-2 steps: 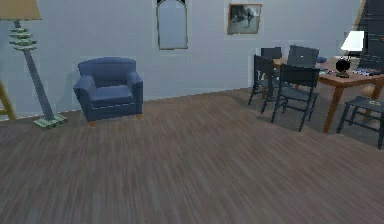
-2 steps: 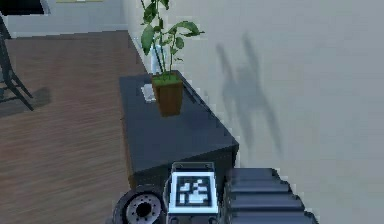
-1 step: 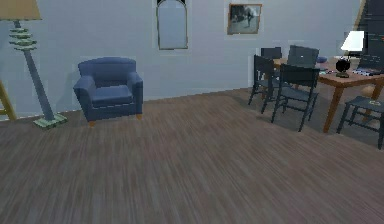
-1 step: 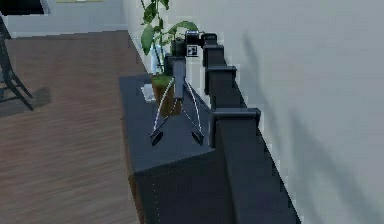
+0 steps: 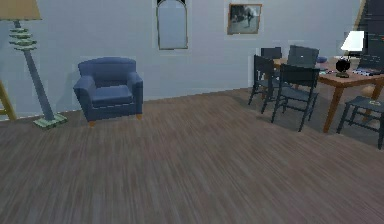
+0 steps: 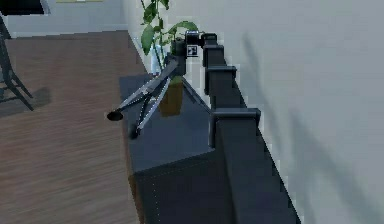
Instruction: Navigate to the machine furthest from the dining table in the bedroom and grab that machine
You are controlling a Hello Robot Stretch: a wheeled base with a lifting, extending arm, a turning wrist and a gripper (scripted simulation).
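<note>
"Where's the arm reaching?"

"Out over a dark cabinet [image 6: 175, 160] by the white wall. The gripper [image 6: 126, 122] is at the far end, and its two thin fingers [image 6: 140, 93] slant down toward the cabinet's near corner."

"Jaws apart or together?"

"Can't tell from here, nor whether it's holding anything, because the cabinet top is right behind it."

"What else is on the cabinet?"

"A leafy plant [image 6: 158, 25], with a brown pot [image 6: 176, 100] just beside the fingers."

"And the machine?"

"I can't tell which thing that would be. Ahead there's a blue armchair [image 5: 108, 88] against the wall, with a floor lamp [image 5: 30, 65] near it. A mirror [image 5: 172, 25] and a framed picture [image 5: 244, 18] hang higher up. The dining table [image 5: 350, 82] is at the forward view's right, with dark chairs [image 5: 293, 85] round it and a white-shaded lamp [image 5: 352, 42] on top."
</note>
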